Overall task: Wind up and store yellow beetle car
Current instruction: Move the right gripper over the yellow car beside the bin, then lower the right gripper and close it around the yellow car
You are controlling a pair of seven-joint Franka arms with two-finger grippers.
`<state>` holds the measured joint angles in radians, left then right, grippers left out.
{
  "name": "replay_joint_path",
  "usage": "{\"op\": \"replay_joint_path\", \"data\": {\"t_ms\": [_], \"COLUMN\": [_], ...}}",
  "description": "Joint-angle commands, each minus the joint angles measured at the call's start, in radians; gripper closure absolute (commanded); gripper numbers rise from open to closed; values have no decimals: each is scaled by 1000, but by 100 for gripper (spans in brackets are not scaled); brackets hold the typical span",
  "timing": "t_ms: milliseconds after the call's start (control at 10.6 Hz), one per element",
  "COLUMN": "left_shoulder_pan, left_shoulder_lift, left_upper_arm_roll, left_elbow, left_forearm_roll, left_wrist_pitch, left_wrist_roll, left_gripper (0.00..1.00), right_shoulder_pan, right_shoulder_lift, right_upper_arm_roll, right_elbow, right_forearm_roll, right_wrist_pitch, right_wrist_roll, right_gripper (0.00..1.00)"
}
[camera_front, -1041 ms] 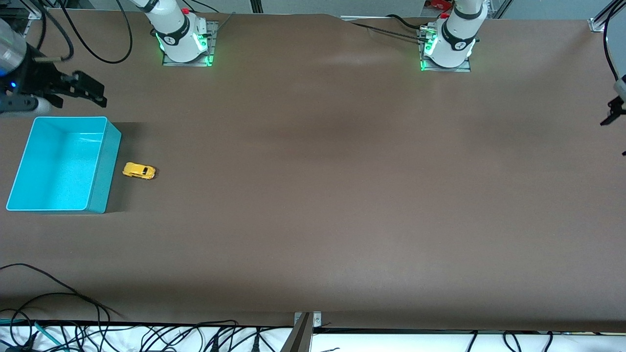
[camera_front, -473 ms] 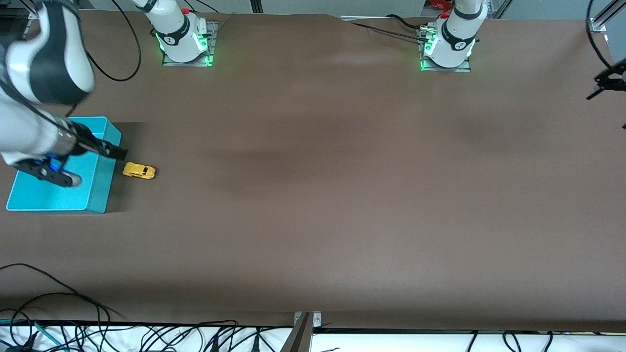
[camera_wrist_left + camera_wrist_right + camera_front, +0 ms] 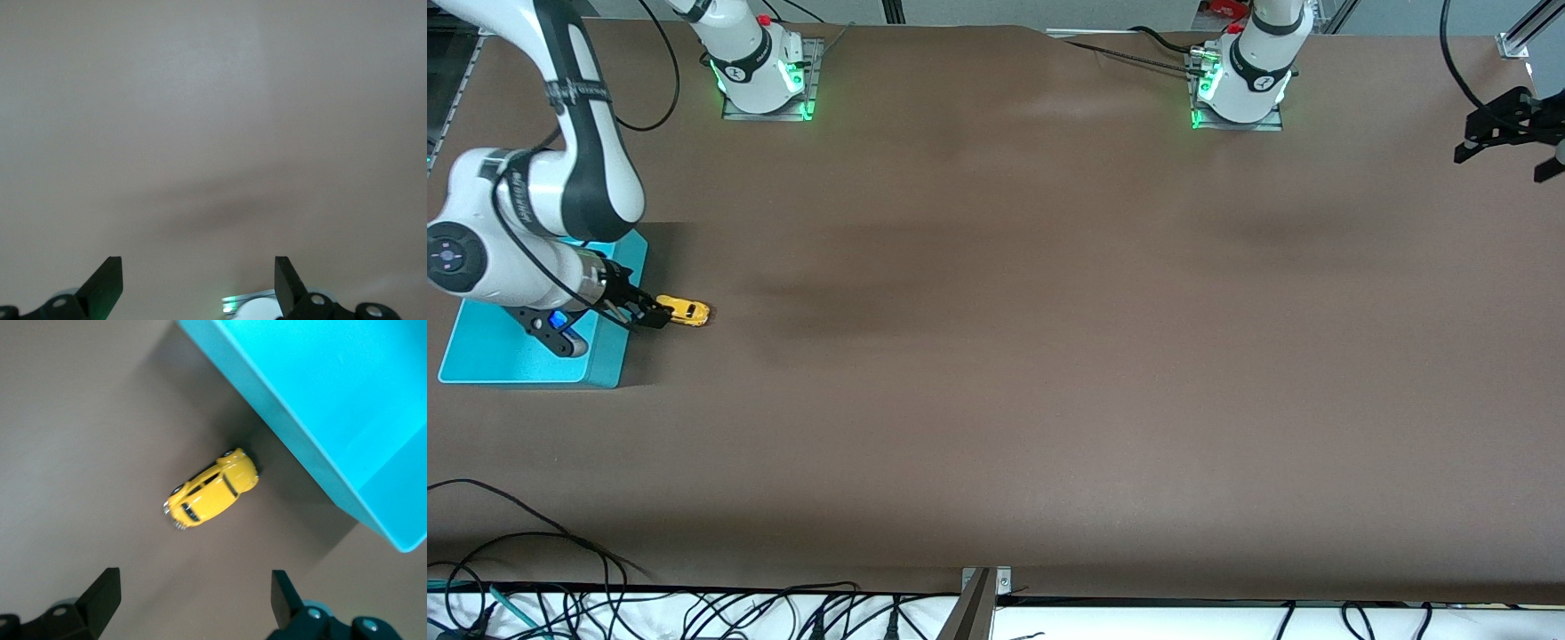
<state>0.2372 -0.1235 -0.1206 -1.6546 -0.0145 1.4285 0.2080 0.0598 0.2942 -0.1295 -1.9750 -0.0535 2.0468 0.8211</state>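
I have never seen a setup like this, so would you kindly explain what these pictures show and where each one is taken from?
Two robot arms stand at a brown table. The wide picture looks down from a high camera facing them. The other two come from cameras on the arms' wrists, looking past each arm's two black fingers.

On the table sit a turquoise bin and, beside it, a small yellow toy car.

The right gripper is over the car's end nearest the bin, fingers open; its wrist picture shows the car and the bin below. The left gripper waits, open, in the air at the table's other end, seeing mostly bare table. Nothing is held.
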Motion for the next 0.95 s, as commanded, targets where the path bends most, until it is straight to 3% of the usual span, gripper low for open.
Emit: {"op": "replay_joint_path", "data": {"t_ms": [0, 189, 284, 473, 852], "left_shoulder_pan": [-37, -108, -142, -168, -157], "left_shoulder_lift": [1, 21, 40, 79, 81], "left_upper_arm_roll": [-25, -11, -10, -4, -2], "left_elbow": [32, 56, 71, 137, 151], "left_forearm_roll": [-5, -2, 4, 7, 4], "left_wrist_pitch": [-37, -63, -69, -97, -99], "left_wrist_roll": [-215, -325, -396, -440, -437], "left_gripper": [0, 0, 0, 0, 0], "right_shoulder_pan": [-1, -3, -5, -3, 5], "right_shoulder_lift": [-52, -46, -20, 22, 91], "right_upper_arm_roll": [-42, -65, -71, -70, -67], "right_elbow": [-183, -292, -295, -294, -292], "right_forearm_roll": [-13, -8, -6, 0, 6], "right_wrist_pitch": [190, 394, 442, 507, 619], "right_wrist_roll": [177, 344, 424, 528, 650], "right_gripper": [0, 0, 0, 0, 0]}}
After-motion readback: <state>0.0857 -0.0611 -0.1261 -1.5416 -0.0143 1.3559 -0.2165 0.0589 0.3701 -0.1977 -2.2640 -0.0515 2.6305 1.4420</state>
